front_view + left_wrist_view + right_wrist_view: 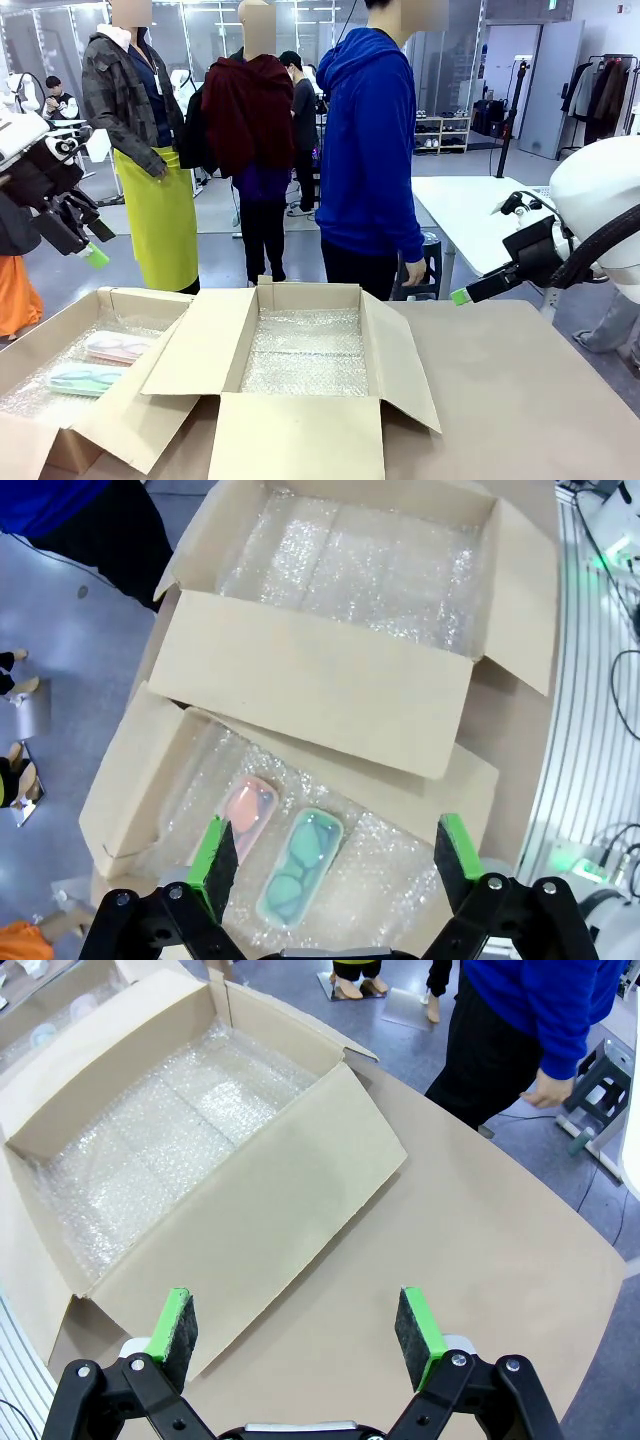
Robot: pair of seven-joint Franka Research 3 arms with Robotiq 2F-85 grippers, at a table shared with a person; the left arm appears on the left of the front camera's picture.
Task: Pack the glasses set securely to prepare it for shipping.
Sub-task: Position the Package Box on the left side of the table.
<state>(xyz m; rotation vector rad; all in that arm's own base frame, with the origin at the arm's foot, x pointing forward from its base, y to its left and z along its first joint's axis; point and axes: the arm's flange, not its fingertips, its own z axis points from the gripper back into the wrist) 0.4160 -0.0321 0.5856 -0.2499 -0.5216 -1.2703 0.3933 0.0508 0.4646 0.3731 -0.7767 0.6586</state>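
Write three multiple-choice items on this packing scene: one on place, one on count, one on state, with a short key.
1. Where do the pale pink translucent glasses case and mint green translucent glasses case lie?
A. in the left-hand brown cardboard box, on bubble wrap
B. on the bare table
C. in the person's hand

2. How many open cardboard boxes stand on the table?
A. one
B. two
C. four

3. How does the left end effector stand?
A. shut on the pink case
B. shut on a flap
C. open, holding nothing

Key: 1 A, both cases rest side by side there; 2 B, the bubble-lined middle cardboard box stands beside it; 3 C, its green pads are wide apart above the cases.
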